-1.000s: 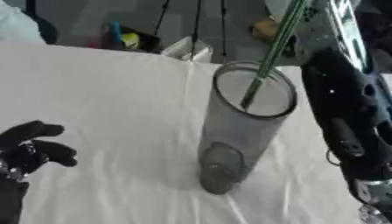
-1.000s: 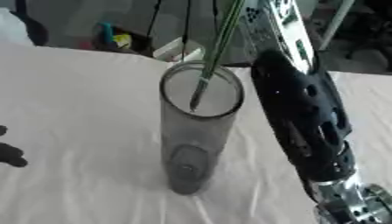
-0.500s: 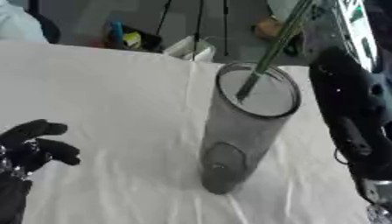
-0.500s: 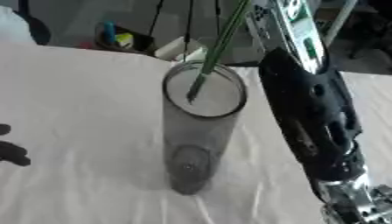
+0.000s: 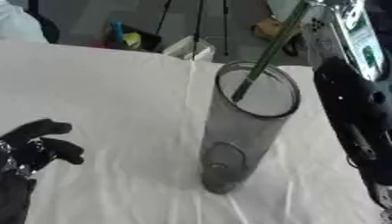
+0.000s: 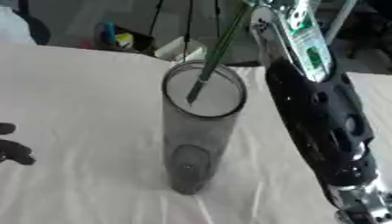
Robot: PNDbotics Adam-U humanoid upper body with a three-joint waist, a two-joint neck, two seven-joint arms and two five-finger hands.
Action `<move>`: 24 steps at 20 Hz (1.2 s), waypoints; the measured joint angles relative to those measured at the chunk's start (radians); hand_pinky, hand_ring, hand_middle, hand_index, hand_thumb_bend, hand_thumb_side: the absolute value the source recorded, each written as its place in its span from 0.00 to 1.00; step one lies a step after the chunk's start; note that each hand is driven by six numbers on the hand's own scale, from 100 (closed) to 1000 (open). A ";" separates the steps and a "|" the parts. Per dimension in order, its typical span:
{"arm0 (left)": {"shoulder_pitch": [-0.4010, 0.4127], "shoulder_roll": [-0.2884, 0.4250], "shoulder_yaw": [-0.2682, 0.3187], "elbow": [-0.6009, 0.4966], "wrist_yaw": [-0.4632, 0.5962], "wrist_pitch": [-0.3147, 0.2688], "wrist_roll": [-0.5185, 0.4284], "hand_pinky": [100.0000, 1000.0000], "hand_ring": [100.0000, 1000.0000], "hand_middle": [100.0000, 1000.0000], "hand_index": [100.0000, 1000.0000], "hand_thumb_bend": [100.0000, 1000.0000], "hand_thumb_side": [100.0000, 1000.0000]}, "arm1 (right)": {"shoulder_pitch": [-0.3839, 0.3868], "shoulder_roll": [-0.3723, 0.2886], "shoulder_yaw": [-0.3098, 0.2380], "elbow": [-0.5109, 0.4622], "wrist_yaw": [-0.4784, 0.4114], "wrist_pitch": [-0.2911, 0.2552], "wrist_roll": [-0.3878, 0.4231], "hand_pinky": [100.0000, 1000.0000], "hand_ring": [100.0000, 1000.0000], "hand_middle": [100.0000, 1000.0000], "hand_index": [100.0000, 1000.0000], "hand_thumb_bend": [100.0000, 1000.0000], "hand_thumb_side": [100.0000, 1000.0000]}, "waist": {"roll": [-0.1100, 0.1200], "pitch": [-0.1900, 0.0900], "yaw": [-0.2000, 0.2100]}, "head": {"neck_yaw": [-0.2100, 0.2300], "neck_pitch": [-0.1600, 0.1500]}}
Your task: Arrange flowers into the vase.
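green flower stem (image 5: pixel 264 57) slants down from the top edge, its cut tip just inside the mouth of the clear cylindrical vase (image 5: pixel 237 140), near the rim's left side. the flower head is out of frame. the vase stands upright on a white cloth-covered table (image 5: pixel 115 100). right arm (image 6: pixel 321 118) fills the right side, rising just beside the vase to the top edge; the right hand is cut off above, so can't tell its grip on the stem. left hand (image 5: pixel 34 142) hovers at the lower left corner, well apart from the vase and to its left, fingers relaxed, holding nothing. beyond the table's far edge, dark clutter (image 5: pixel 126 37) with blue and yellow bits on the floor.
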 measured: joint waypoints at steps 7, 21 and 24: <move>0.000 0.000 0.000 0.000 0.000 0.002 -0.002 0.54 0.60 0.71 0.84 0.02 1.00 | 0.013 -0.021 0.000 0.000 0.060 -0.008 0.012 0.15 0.00 0.00 0.05 0.00 1.00 | 0.000 0.000 -0.002 | 0.002 0.000; 0.000 0.000 0.000 0.000 0.000 0.004 -0.004 0.54 0.60 0.71 0.84 0.02 1.00 | 0.044 -0.051 0.019 0.040 0.126 0.108 0.079 0.29 0.10 0.06 0.19 0.15 1.00 | 0.000 0.000 -0.008 | 0.008 0.000; 0.001 0.000 0.000 0.000 0.000 0.004 -0.005 0.54 0.60 0.71 0.85 0.02 1.00 | 0.045 -0.056 0.019 0.055 0.153 0.151 0.111 0.32 0.12 0.08 0.21 0.22 1.00 | 0.000 0.000 -0.011 | 0.010 0.000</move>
